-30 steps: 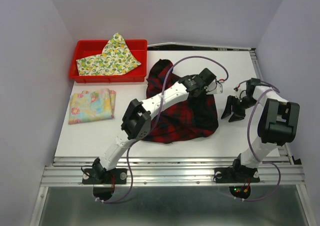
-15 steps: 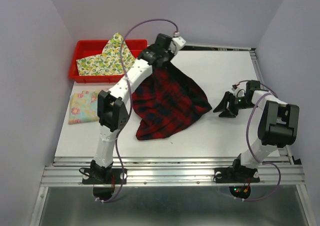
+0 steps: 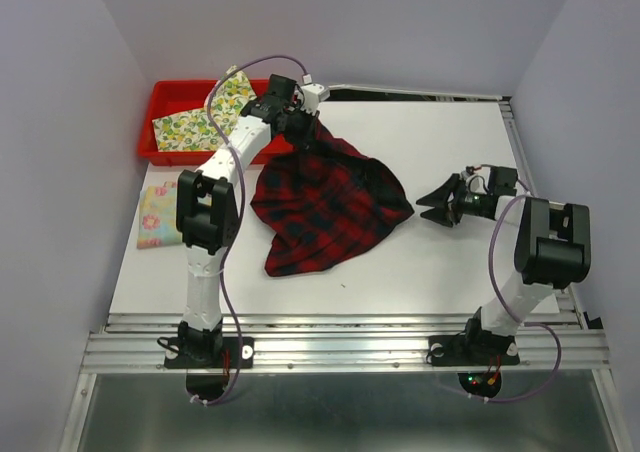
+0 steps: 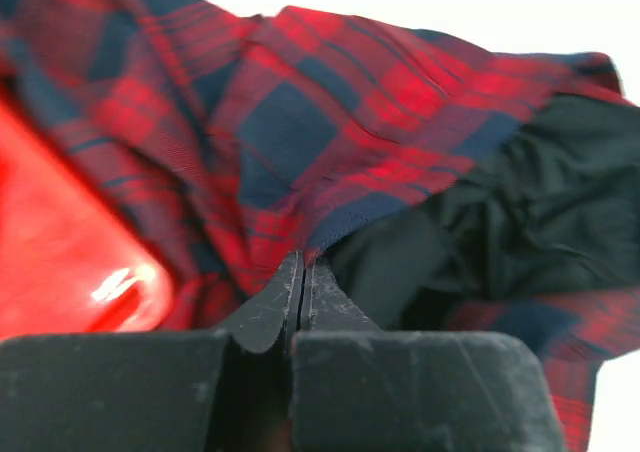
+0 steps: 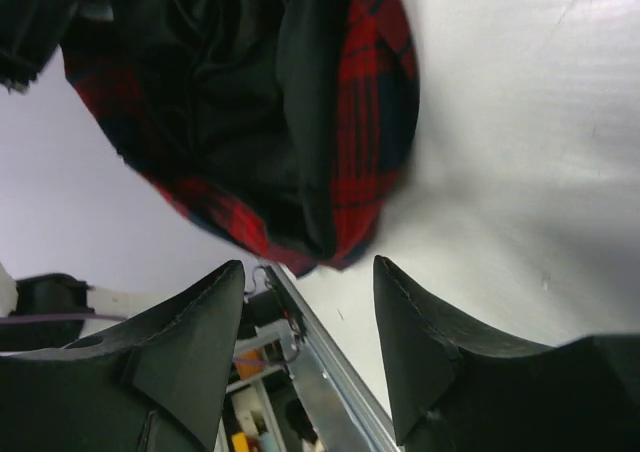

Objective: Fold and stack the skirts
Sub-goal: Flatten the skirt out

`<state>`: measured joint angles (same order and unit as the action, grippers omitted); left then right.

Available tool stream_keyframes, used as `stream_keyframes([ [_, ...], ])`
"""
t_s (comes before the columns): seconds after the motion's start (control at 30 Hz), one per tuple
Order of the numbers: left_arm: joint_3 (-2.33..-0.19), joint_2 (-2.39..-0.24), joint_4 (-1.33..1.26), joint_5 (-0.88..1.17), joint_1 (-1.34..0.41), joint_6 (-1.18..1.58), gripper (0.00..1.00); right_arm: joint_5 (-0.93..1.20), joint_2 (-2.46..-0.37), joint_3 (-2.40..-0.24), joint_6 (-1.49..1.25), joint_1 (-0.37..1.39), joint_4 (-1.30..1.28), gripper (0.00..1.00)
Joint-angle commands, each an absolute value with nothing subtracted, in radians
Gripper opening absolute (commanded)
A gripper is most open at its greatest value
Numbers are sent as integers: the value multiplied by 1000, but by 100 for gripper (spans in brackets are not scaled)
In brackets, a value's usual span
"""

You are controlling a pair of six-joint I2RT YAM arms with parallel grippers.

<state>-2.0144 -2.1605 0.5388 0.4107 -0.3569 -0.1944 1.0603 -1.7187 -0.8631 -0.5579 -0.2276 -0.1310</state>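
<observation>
My left gripper (image 3: 300,124) is clamped tight on a corner of the plaid skirt (image 3: 325,210), beside the red bin (image 3: 172,96). The rest of the skirt is spread on the table (image 3: 440,272). My right gripper (image 3: 432,204) is empty, jaws wide apart, just right of it. The lemon skirt (image 3: 210,122) is in the bin. The floral skirt (image 3: 155,217) lies at the table's left edge, partly behind my arm.

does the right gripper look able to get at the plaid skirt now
Probably yes: the right gripper is open and aimed at the right edge of the plaid skirt, with only bare table between. The left gripper pinches its far corner, clear of that path.
</observation>
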Motion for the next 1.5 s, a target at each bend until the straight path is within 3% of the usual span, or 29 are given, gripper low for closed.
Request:
stream_keyframes([
  [0.0,-1996,-2121,509,549,-342,-170,0,1114,-1816,-781,-920,-198,361,60],
  [0.1,-2006,-2146,515,548,-333,-172,0,1129,-1899,-710,-1113,-173,673,69],
  [0.2,-2020,-2161,517,546,-315,-167,0,1146,-1959,-686,-1160,-152,822,79],
  [0.43,-2032,-2213,520,520,-287,-169,0,1123,-1991,-661,-1195,-92,876,75],
  [0.57,-2048,-2241,518,523,-284,-166,0,1121,-2061,-658,-1323,-61,1048,73],
  [0.67,-2046,-2250,515,525,-284,-164,0,1127,-2109,-667,-1428,-61,1201,57],
  [0.7,-2045,-2250,515,525,-282,-164,0,1135,-2123,-672,-1457,-61,1277,35],
  [0.73,-2043,-2250,515,523,-284,-166,0,1135,-2117,-678,-1454,-61,1285,24],
  [0.77,-2045,-2250,521,520,-284,-169,0,1131,-2079,-686,-1415,-61,1249,11],
  [0.83,-2034,-2234,528,522,-282,-175,0,1115,-2015,-701,-1303,-72,1133,1],
  [0.87,-2028,-2221,526,520,-284,-178,0,1105,-1973,-716,-1216,-72,1026,1],
  [0.9,-2007,-2208,525,522,-284,-179,0,1054,-1926,-738,-1093,-72,721,1],
  [0.93,-1991,-2191,522,517,-284,-179,0,981,-1872,-844,-728,-72,472,1],
  [1.0,-1959,-2129,511,509,-284,-189,0,680,-1746,-1003,-481,-39,-132,1],
  [1.07,-1866,-2054,497,500,-287,-202,0,389,-1677,-1123,-257,6,-333,1],
  [1.27,-1642,-1843,451,474,-354,-213,0,-85,-1671,-1313,50,95,-589,1],
  [1.47,-1332,-1694,379,567,-388,-95,0,-548,-1625,-1151,375,308,-443,1],
])
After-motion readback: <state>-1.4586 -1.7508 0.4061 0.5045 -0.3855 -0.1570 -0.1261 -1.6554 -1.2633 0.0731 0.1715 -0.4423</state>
